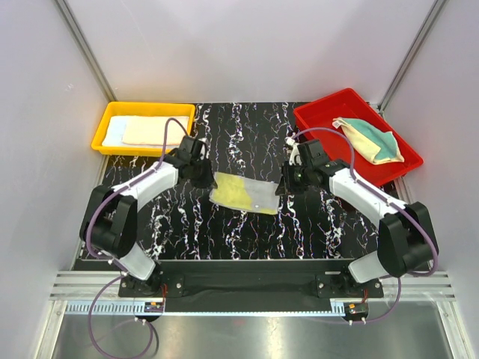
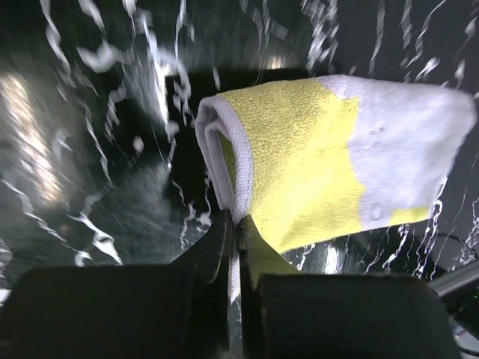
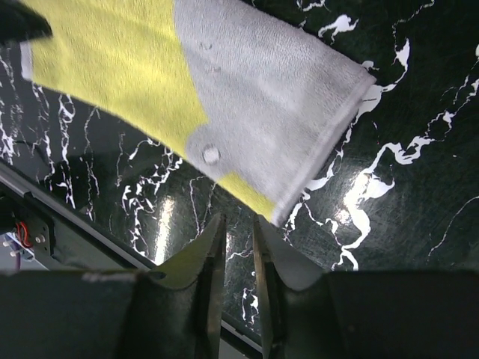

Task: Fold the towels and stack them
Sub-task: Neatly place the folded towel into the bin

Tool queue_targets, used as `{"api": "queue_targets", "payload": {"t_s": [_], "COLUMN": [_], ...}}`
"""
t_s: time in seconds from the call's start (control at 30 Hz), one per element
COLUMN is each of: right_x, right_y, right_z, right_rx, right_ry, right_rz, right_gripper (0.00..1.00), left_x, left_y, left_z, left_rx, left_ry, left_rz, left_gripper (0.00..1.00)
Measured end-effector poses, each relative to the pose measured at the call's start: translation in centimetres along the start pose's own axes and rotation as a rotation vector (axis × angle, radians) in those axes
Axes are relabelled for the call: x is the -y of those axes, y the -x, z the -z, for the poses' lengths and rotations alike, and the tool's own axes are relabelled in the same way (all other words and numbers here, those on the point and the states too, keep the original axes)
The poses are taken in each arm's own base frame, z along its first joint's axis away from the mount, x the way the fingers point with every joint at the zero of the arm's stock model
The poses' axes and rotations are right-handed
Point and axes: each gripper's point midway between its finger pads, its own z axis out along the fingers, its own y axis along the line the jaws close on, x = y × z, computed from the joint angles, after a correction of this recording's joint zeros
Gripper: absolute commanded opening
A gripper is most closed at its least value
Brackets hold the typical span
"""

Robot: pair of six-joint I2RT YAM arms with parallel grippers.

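Note:
A yellow and grey towel (image 1: 243,193) lies folded in a long strip at the middle of the black marble table (image 1: 247,134). My left gripper (image 1: 203,176) is at the strip's left end. In the left wrist view the towel (image 2: 314,157) is doubled over, and the left gripper (image 2: 238,228) is shut on its white edge. My right gripper (image 1: 284,183) hovers at the strip's right end. In the right wrist view the right gripper (image 3: 238,224) is open by a narrow gap, with nothing between its fingers, just short of the towel's (image 3: 224,82) grey corner.
A yellow tray (image 1: 102,134) at the back left holds folded towels, a pale cream one (image 1: 153,131) over a light blue one (image 1: 114,133). A red tray (image 1: 318,120) at the back right holds a crumpled yellow and teal towel (image 1: 374,142). White walls close in on both sides.

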Motion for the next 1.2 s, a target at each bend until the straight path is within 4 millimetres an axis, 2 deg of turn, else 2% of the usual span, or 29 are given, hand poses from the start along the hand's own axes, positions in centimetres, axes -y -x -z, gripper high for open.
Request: {"api": "queue_targets", "payload": {"t_s": [0.13,0.23,0.37,0.47,0.67,0.8,0.97,1.07,1.2], "right_x": [-0.5,-0.7,-0.8,-1.0,-0.7,0.0,0.8,0.6,-0.6], "right_y": [1.2,2.1,3.4,4.7,6.2,6.6,7.0,8.7,11.6], "right_z": [1.1,1.6,2.2,2.6,1.9,0.3,-1.0,-0.7,0.6], "right_rx": [0.052,0.081,0.111,0.141,0.151,0.119,0.077,0.103,0.172], "right_ry": [-0.002,-0.011,-0.029,-0.038,-0.06,-0.077,-0.095,-0.089,-0.074], "right_rz": [0.017,0.027,0.049,0.073,0.109,0.129,0.13,0.135,0.159], "right_gripper": [0.28,0.29,0.29,0.29,0.29,0.28,0.28,0.28,0.28], "left_x": [-0.1,-1.0,-3.2,-4.8,-10.0,-12.8,-15.1,-16.1,-18.1], "left_y": [3.0,5.3,8.7,12.5,19.3,22.4,26.1,27.8,29.8], "left_z": [1.2,1.6,2.4,3.2,4.7,5.6,6.9,7.5,8.3], "left_rx": [0.042,0.061,0.084,0.127,0.194,0.221,0.283,0.317,0.356], "left_ry": [0.033,0.101,0.231,0.309,0.457,0.524,0.573,0.587,0.61], "left_rz": [-0.084,-0.148,-0.224,-0.25,-0.243,-0.228,-0.225,-0.228,-0.218], "left_gripper": [0.0,0.0,0.0,0.0,0.0,0.0,0.0,0.0,0.0]}}
